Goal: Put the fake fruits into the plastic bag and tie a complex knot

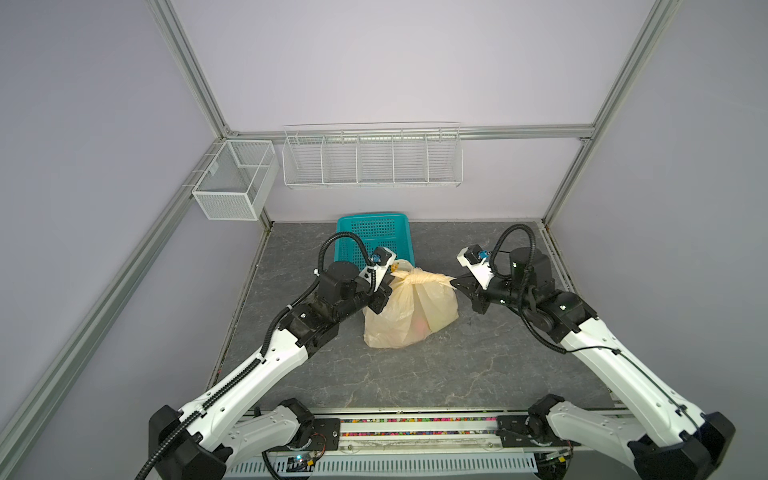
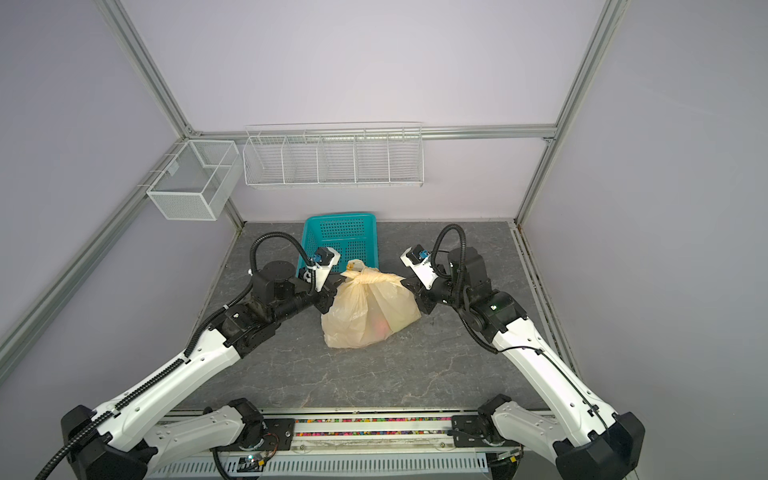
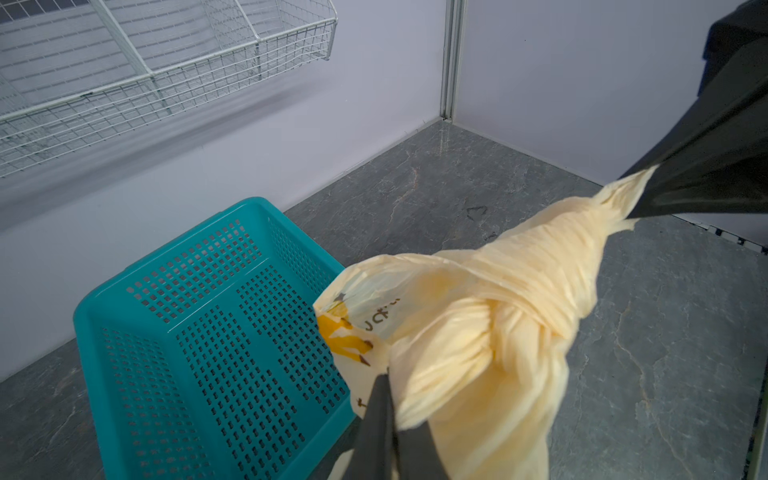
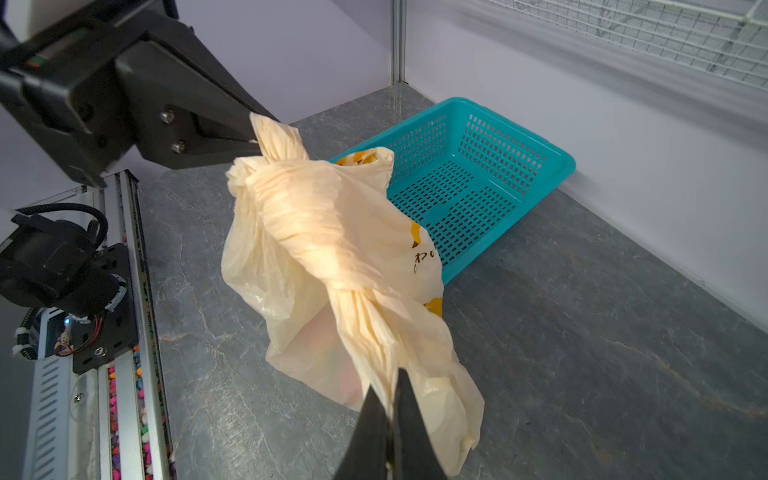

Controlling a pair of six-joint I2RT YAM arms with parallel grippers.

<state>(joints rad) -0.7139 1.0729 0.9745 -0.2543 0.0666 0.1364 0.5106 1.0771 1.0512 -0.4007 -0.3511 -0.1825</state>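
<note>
Left tool [image 3: 386, 376] and right tool [image 4: 390, 382] are each pinched tight on a twisted end of the plastic bag [image 1: 409, 316], either side of the knot [image 1: 409, 279]. It sits on the bench [image 1: 415, 374], just in front of the teal basket [image 1: 374, 232].

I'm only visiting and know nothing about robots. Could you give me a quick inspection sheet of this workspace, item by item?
Surface: grey marbled table, no spills seen.
Job's things: plastic bag stands on the table, its handles bunched into a knot; fake fruits show only as a reddish blur through the bag.
Clutter: teal basket behind the bag, no fruit seen in it.
Grippers: left gripper and right gripper each shut on a handle end, on opposite sides of the knot.
Cables: black hoses loop over each wrist, apart from the bag.
Surroundings: wire rack and mesh box on the walls, nothing seen in them.
</note>
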